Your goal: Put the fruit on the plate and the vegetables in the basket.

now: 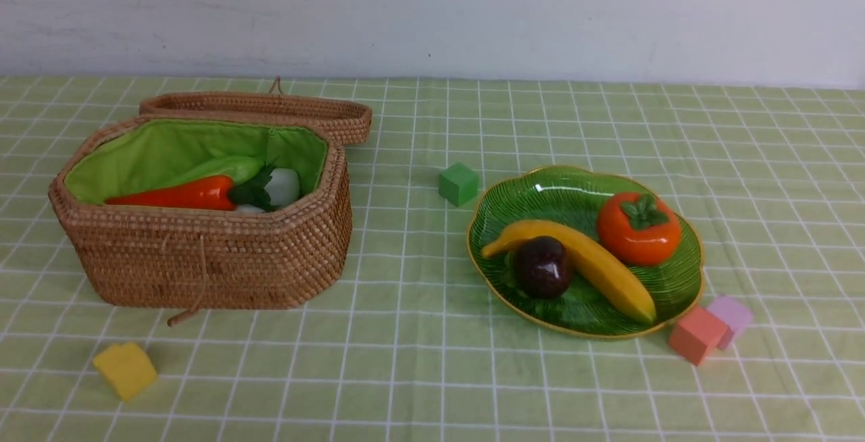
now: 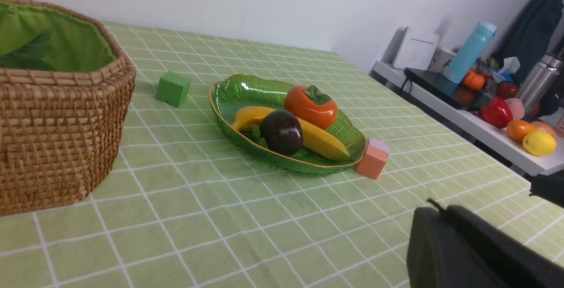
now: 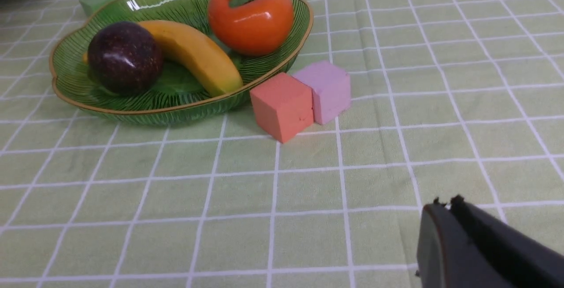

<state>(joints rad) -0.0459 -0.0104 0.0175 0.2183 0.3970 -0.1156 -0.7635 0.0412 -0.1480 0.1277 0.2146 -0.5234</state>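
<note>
basket (image 1: 203,259): on the robot's left of the cloth, lid folded back behind it. Woven wicker, judged stiff but light; would be taken by its rim, though it need not move.
plate (image 1: 686,280): well apart from the basket, to the right. Glass, so likely heavy, slick and breakable; best left where it is.
banana (image 1: 595,263): lying across the plate, touching the mangosteen. Looks a smooth hard toy; grip across its middle, where it is narrowest to span.
carrot (image 1: 179,194): in the basket, tip toward the left. Glossy, likely slippery; take the thick end.
gourd (image 1: 219,167): behind the carrot, partly hidden.
persimmon (image 1: 638,229): on the plate's far right side, calyx up. Round and glossy; jaws should span its widest part.
mangosteen (image 1: 542,266): on the plate's near side. Round, apt to roll.
white vegetable (image 1: 282,186): in the basket beside the carrot's leaves.
eggplant: not visible; may lie hidden low in the basket.
left gripper (image 2: 434,211): closed, nothing held, clear of the table things.
right gripper (image 3: 445,204): closed, nothing held, near side of the cloth.
progress: sorting looks complete, judging by what shows.
</note>
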